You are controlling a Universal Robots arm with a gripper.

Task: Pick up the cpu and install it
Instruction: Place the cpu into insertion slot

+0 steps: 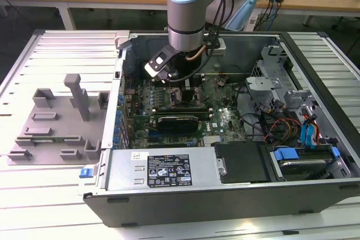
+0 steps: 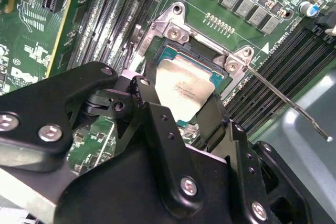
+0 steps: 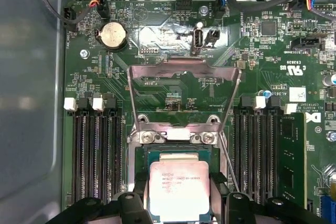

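Matte black and angular, the gripper point(image 2: 179, 100) pinches the flat square cpu with its shiny silver metal top point(image 3: 179, 190) by two opposite edges, at the square black-framed socket point(image 3: 173, 153). Beside that socket, a thin bare-steel load plate point(image 3: 184, 70) stands hinged open over the green motherboard point(image 3: 262, 56).

From my seat the exterior view is bright and even, lit from above. The pale worktop point(image 1: 56, 49) slats glare, while the inside of the case point(image 1: 236, 200) is darker, with the arm point(image 1: 188, 9) shading the board point(image 1: 225, 119). In both wrist views the cpu point(image 3: 178, 190) point(image 2: 185, 85) lid gleams and its print is washed pale. In the first wrist view the plate point(image 3: 157, 72) flares white and the wall point(image 3: 31, 103) is hazy with soft reflections. In the second wrist view the claw point(image 2: 179, 99) is a near-black mass. Only its screws point(image 2: 51, 132) catch light, and the floor point(image 2: 294, 145) beyond blurs to grey.
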